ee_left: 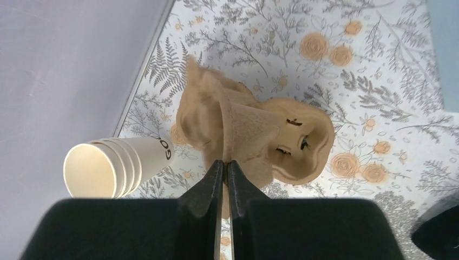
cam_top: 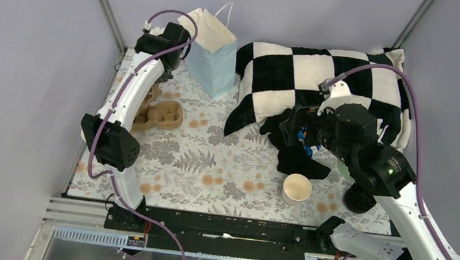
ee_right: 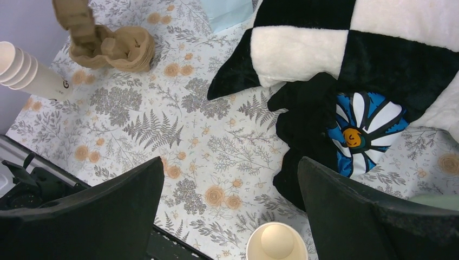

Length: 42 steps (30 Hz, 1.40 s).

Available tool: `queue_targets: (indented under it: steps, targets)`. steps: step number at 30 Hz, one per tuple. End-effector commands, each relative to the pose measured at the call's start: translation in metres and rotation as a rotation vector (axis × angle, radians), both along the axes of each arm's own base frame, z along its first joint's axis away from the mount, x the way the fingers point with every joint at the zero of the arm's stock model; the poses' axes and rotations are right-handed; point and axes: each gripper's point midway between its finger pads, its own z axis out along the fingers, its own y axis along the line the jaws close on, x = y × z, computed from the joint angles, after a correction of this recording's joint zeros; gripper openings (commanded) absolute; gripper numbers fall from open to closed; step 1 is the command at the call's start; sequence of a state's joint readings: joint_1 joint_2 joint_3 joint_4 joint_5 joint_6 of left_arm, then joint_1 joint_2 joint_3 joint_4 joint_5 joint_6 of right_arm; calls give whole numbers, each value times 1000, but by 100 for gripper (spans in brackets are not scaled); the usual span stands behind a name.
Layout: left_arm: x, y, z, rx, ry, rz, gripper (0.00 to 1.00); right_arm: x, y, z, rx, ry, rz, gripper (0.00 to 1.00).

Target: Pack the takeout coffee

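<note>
Left pincer pinches the pulp cup carrier mid-frame; lift gently lest its thin wall tear. Right pincer hangs wide near the lidless coffee cup.

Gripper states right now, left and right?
Left gripper: closed on the edge of the cardboard cup carrier.
Right gripper: open, holding nothing.

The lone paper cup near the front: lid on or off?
Off. The cup stands upright, its open mouth and bare inside showing from above.
</note>
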<state>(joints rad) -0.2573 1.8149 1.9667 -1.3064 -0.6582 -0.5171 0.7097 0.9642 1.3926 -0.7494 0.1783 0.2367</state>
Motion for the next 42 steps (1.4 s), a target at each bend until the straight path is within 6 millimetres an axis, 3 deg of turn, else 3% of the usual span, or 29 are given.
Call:
queue_targets:
  steps: [1, 5, 9, 11, 16, 23, 25, 29, 33, 36, 42]
  targets:
    - [-15, 10, 43, 35, -102, 87, 0, 2, 10, 11, 44, -26, 28, 100]
    - [-21, 12, 81, 2, -217, 119, 0, 2, 14, 5, 29, -4, 43, 100]
    - [-23, -6, 124, -170, -370, 88, 0, 3, 24, -2, 17, 38, 76, 100]
    - [-23, -24, 136, -281, -409, 27, 0, 3, 32, -4, 20, 64, 108, 100]
    - [-29, -97, 158, -642, -457, -256, 0, 10, 54, -14, 31, 171, 128, 100]
    - [-64, -156, 183, -994, -460, -455, 0, 16, 75, -4, 83, 191, 170, 99]
    - [-75, -169, 184, -1131, -432, -414, 0, 16, 82, 0, 90, 179, 214, 96]
    - [-88, -181, 158, -1370, -319, -152, 0, 20, 95, 6, 46, 89, 265, 92]
    - [-88, -192, 148, -1545, -287, -21, 0, 23, 119, 3, -82, -99, 304, 93]
    - [-87, -201, 142, -1611, -217, 17, 0, 26, 135, 0, -198, -271, 347, 92]
    - [-89, -201, 141, -1637, -190, 89, 0, 24, 140, -28, -280, -424, 468, 82]
